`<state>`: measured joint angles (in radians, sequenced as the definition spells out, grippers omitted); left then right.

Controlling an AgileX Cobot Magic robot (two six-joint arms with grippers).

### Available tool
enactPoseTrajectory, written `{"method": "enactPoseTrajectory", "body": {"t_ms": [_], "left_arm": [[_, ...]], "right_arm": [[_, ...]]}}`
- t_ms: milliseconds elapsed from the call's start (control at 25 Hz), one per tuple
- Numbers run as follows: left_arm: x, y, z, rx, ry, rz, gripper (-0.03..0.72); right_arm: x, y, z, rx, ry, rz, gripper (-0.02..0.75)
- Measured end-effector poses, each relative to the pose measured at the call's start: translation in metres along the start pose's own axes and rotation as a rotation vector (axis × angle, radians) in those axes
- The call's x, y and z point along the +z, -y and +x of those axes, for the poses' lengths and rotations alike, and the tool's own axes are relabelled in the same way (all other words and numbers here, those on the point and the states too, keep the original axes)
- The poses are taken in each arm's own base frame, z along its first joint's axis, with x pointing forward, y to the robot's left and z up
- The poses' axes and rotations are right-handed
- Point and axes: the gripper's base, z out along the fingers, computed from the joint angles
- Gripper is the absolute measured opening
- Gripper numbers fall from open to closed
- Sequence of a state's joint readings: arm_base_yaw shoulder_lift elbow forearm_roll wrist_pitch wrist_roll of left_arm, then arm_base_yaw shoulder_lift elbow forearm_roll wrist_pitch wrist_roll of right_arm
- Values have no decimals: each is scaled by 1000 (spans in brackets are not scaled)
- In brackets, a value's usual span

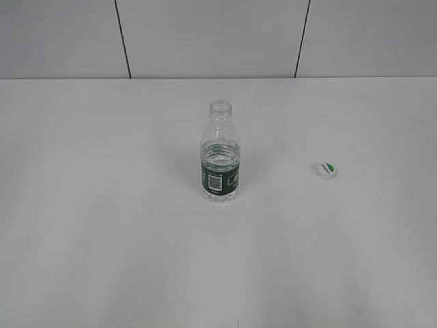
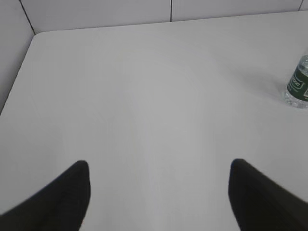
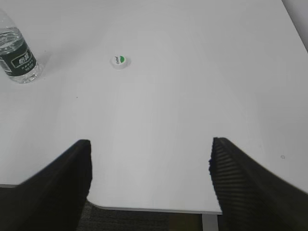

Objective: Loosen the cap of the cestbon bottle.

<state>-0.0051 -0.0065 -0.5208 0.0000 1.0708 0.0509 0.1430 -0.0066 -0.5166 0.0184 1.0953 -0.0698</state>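
The cestbon bottle point(image 1: 220, 154) stands upright in the middle of the white table, its neck open with no cap on it. It also shows in the left wrist view point(image 2: 298, 83) and the right wrist view point(image 3: 17, 54). The cap point(image 1: 327, 170) lies flat on the table to the bottle's right, green mark up; it also shows in the right wrist view point(image 3: 120, 61). My left gripper point(image 2: 159, 166) is open and empty, far from the bottle. My right gripper point(image 3: 150, 147) is open and empty over the table's near edge. Neither gripper shows in the exterior view.
The white table point(image 1: 102, 225) runs back to a grey panelled wall point(image 1: 205, 34). The table's rounded front edge point(image 3: 144, 208) and a table leg point(image 3: 209, 222) show in the right wrist view, with dark floor below.
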Motion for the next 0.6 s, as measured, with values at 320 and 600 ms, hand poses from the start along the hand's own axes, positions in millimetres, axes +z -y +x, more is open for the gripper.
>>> {"method": "enactPoseTrajectory", "body": {"t_ms": [320,600], "left_arm": [[0,0,0,0,-1,0,530],[0,0,0,0,-1,0,527]], "right_arm": [[0,-1,0,51,-6,96,581],[0,-1,0,53,-5,100,581]]}}
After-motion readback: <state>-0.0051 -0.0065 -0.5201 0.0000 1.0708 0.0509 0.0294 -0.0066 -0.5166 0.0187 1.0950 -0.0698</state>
